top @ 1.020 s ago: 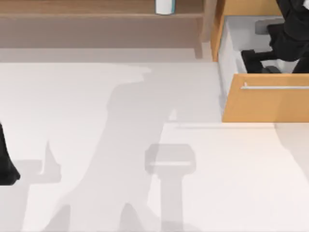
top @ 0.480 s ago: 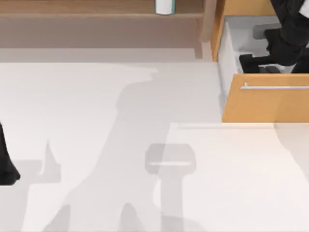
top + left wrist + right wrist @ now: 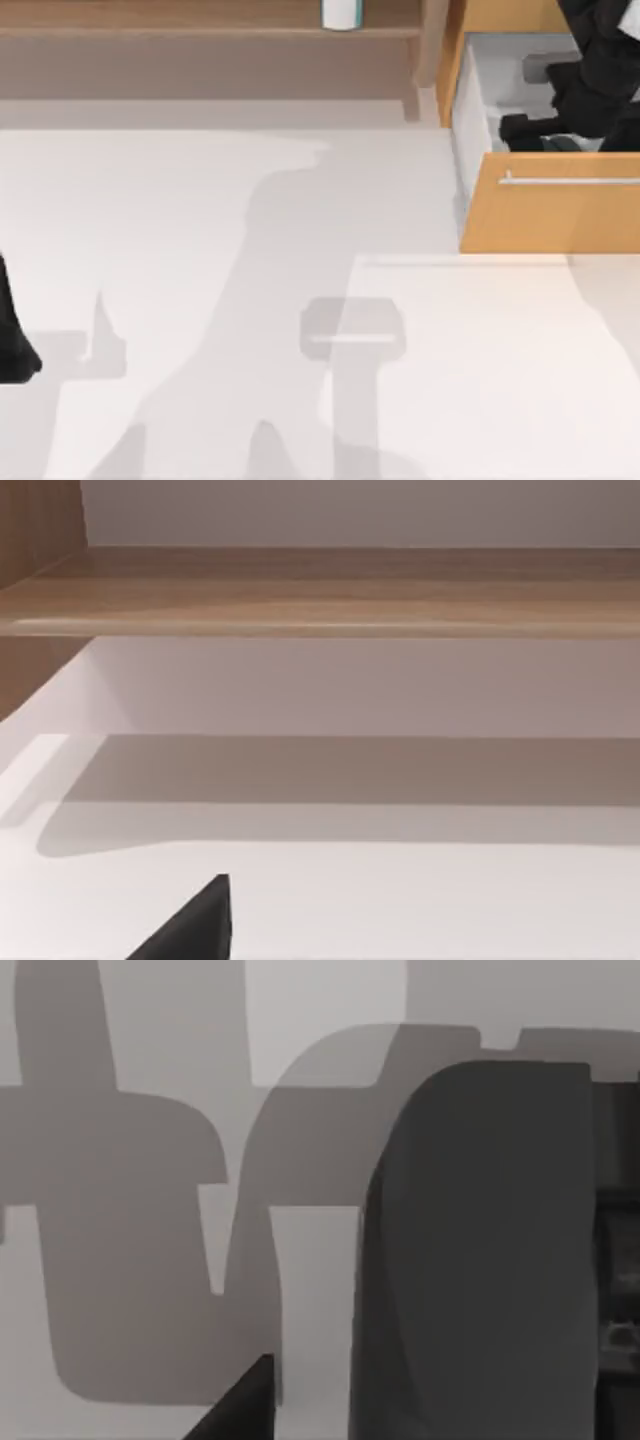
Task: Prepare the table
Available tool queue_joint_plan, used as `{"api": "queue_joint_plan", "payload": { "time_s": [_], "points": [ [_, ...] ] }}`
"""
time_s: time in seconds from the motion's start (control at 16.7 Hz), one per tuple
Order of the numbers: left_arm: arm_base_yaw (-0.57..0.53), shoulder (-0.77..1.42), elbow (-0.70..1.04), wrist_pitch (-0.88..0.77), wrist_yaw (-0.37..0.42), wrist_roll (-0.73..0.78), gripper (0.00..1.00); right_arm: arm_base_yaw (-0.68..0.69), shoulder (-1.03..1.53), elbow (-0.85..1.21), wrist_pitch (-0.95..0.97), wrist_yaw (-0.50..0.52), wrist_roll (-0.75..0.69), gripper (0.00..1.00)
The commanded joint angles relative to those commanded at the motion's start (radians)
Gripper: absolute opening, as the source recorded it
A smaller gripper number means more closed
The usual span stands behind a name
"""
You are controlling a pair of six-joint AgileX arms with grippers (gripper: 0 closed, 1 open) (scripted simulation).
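A: Here, the white surface (image 3: 200, 300) is stretching across nearly the whole top view, carrying only grey shadows. What is standing along its far edge?

B: A brown wooden shelf (image 3: 200, 20) is running along the far left, with a small white container (image 3: 341, 13) sitting on its board. At the far right, an orange-wood drawer unit (image 3: 550, 215) is standing with its drawer pulled open, a silver bar handle (image 3: 570, 181) crossing the front panel.

A: And the arms?

B: The right arm is reaching down into the open drawer's white interior, where the right hand (image 3: 530, 128) is hovering low beside a dark object (image 3: 480, 1250). The right wrist view is showing that rounded dark shape looming close, just beside a black fingertip (image 3: 240, 1405). Whether the fingers are spread wide or narrow, I cannot tell.

A: The left?

B: The left arm is sitting parked at the left edge of the surface, and its wrist view is facing the shelf, with the tip of the left hand (image 3: 195, 925) poking in. Its spread cannot be told either.
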Motion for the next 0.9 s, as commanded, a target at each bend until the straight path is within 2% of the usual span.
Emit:
{"api": "queue_joint_plan", "payload": {
  "time_s": [0.54,0.9],
  "points": [
    [0.0,0.0,0.0,0.0,0.0,0.0,1.0,0.0,0.0,0.0,0.0,0.0,0.0,0.02],
    [0.0,0.0,0.0,0.0,0.0,0.0,1.0,0.0,0.0,0.0,0.0,0.0,0.0,0.0]
  ]
}}
